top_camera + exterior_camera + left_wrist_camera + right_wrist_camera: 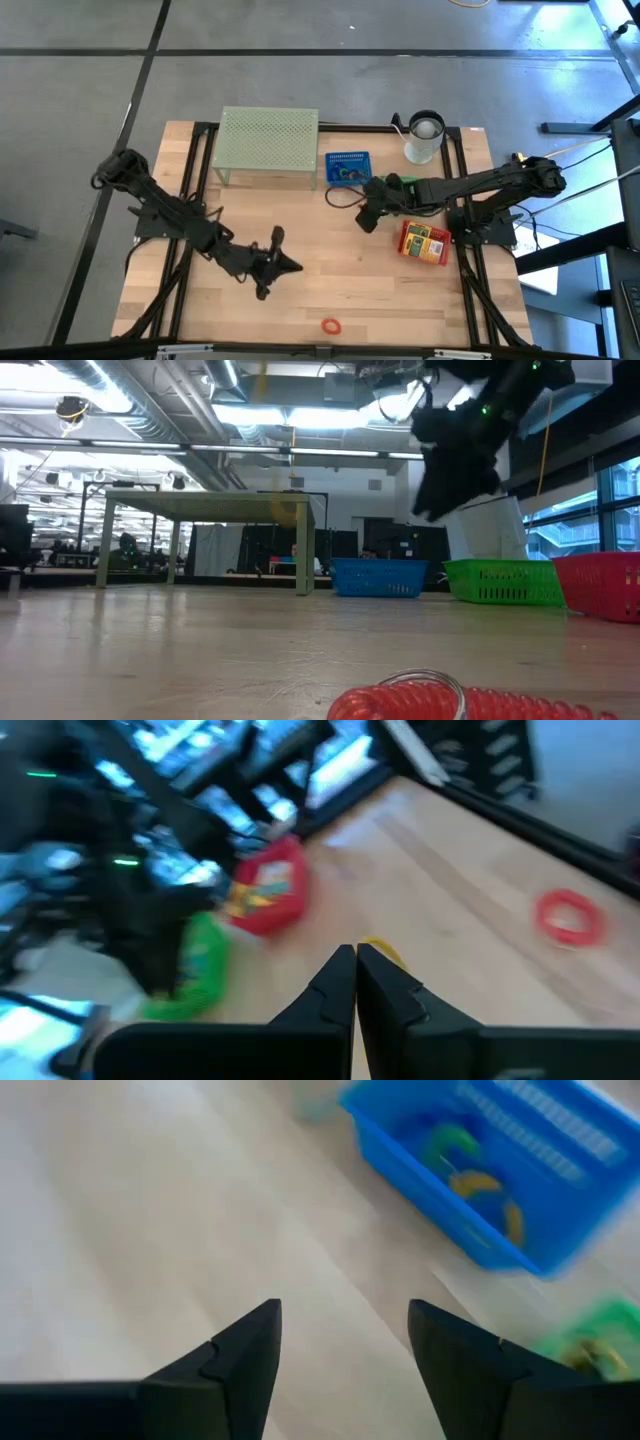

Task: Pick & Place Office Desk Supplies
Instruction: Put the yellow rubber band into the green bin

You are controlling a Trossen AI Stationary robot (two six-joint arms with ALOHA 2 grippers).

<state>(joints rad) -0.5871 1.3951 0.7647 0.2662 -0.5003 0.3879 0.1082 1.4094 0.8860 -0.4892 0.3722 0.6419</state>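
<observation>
Left gripper [285,264]: held well above the wooden table [350,280] left of centre, fingers [340,990] pressed together; a sliver of yellow is showing at their tips, too small to identify.
Right gripper [368,218]: hovering with its fingers [245,1355] spread wide and holding nothing, near the blue basket [347,167].
Red band [331,326]: lying alone near the table's front edge.
Blue basket contents: yellow and green items are lying inside.
Red basket [424,243]: sitting right of the right gripper.
Green basket [503,581]: standing between the blue and red baskets in the low view.

Lab/workshop: exposed ceiling ducts [150,405], concrete floor [300,25].
</observation>
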